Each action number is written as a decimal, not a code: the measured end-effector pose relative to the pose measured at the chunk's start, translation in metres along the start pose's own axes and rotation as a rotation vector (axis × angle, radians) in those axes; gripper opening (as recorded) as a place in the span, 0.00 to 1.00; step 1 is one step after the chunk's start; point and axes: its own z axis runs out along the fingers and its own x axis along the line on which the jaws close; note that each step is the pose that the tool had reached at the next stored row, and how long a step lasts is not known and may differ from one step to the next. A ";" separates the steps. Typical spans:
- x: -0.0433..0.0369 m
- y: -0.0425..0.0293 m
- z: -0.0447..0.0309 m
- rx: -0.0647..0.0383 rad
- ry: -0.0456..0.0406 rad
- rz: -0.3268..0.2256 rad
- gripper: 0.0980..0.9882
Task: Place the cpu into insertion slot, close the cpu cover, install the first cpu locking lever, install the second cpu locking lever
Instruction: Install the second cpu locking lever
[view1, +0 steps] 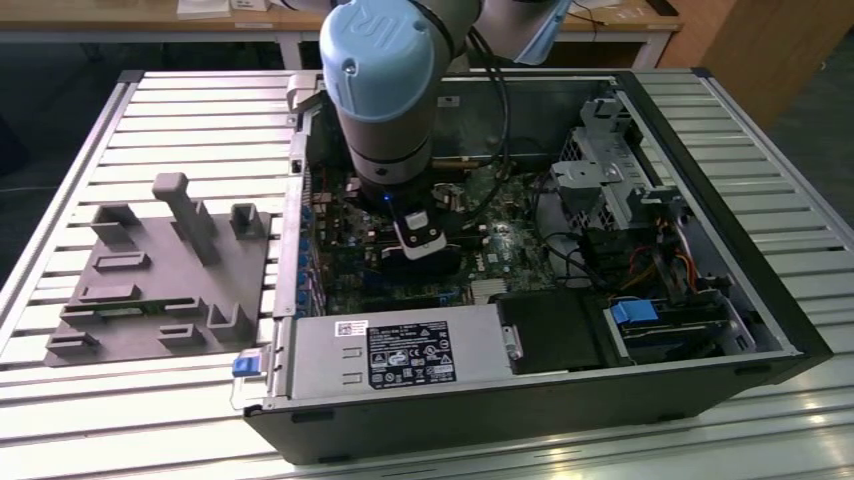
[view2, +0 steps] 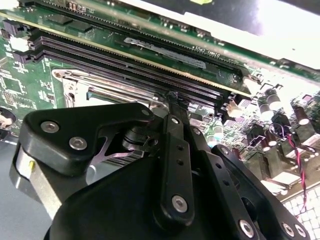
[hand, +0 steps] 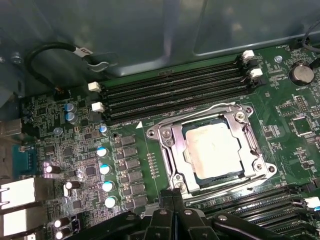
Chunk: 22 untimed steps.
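In the first wrist view the cpu (hand: 214, 150), a silver-grey square, lies in the insertion slot (hand: 263, 169) on the green motherboard. The cpu cover (hand: 176, 146) is down flat around it. One thin wire locking lever (hand: 195, 116) runs along the socket side by the memory slots. Another lever (hand: 235, 184) runs along the opposite side. My gripper (hand: 172, 196) has its fingers together at the end of that second lever, at the socket's corner. The second wrist view shows the black fingertips (view2: 174, 100) meeting at the socket's metal frame (view2: 75, 85). In the exterior view my gripper (view1: 422, 247) is down inside the computer case.
Long memory slots (hand: 175, 90) border the socket. Capacitors (hand: 102, 152) and chips stand beside it. The case wall (hand: 150, 35) rises behind the board. A power supply (view1: 400, 350), drive cage (view1: 614, 180) and cables crowd the case. A grey fixture block (view1: 160, 270) sits outside on the slatted table.
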 end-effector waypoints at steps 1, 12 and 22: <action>0.0001 0.0000 0.0000 0.000 0.0000 0.000 0.00; 0.0010 0.0002 0.0000 0.000 -0.0002 0.000 0.00; 0.0007 0.0079 -0.0240 0.000 -0.0001 0.000 0.00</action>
